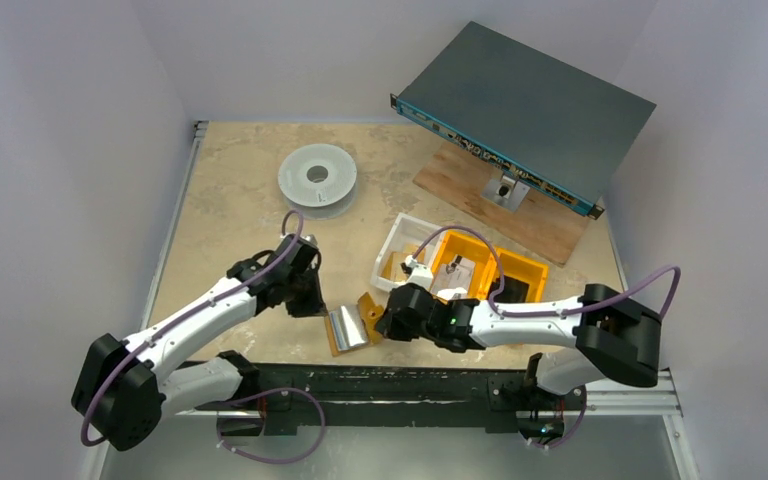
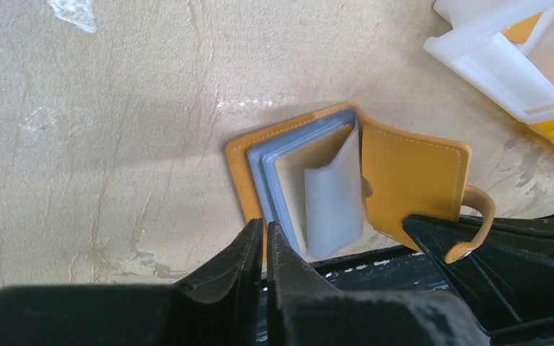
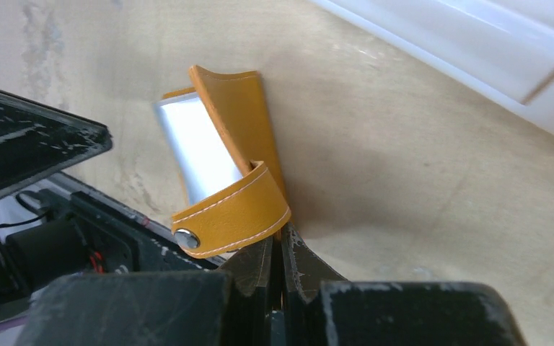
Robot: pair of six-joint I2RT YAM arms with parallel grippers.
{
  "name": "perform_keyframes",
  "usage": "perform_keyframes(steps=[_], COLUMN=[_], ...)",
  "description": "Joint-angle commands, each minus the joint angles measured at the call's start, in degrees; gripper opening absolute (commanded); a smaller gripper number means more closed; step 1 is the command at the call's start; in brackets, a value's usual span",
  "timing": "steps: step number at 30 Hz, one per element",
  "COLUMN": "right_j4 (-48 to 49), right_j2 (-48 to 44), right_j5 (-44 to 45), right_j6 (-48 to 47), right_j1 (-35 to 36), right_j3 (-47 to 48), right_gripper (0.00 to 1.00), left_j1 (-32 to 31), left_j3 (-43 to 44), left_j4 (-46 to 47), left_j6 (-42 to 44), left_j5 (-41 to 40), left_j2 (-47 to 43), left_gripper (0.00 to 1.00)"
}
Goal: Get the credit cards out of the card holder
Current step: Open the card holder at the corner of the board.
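While checking the table [image 1: 230, 200], finding the card holder [image 2: 411, 180] lying unfolded by the near edge, between both arms and near a white bin [image 2: 505, 65]. Noting the right gripper [image 3: 281, 252] closed tight, pinching the raised cover's lower edge. Observing the left gripper [image 2: 265, 241] narrowed to a thin slit at the left edge of the card holder; being unable to tell whether gripping a card.

The beige table [image 1: 230, 240] bears a white spool [image 1: 317, 180], bins [image 1: 536, 266], wooden board [image 1: 525, 218] and card holder [image 1: 352, 327].
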Motion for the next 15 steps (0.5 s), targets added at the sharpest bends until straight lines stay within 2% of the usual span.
perform_keyframes(steps=[1,9,15], right_j4=[-9.9,-9.1,-9.2], right_j2=[-0.8,2.6,5.5], right_j5=[2.4,2.4,2.3], right_j6=[1.9,0.8,0.7], right_j1=[0.3,0.3,0.3], right_j3=[-2.8,-2.6,-1.4], right_gripper=[0.00,0.00,0.00], left_j1=[0.2,0.1,-0.5], left_j3=[0.8,0.7,-0.8], left_j4=[4.5,6.6,6.7], left_j6=[0.1,0.2,0.1], left_j5=[1.3,3.8,4.3], left_j2=[1.9,5.4,4.2], left_gripper=[0.03,0.00,0.00])
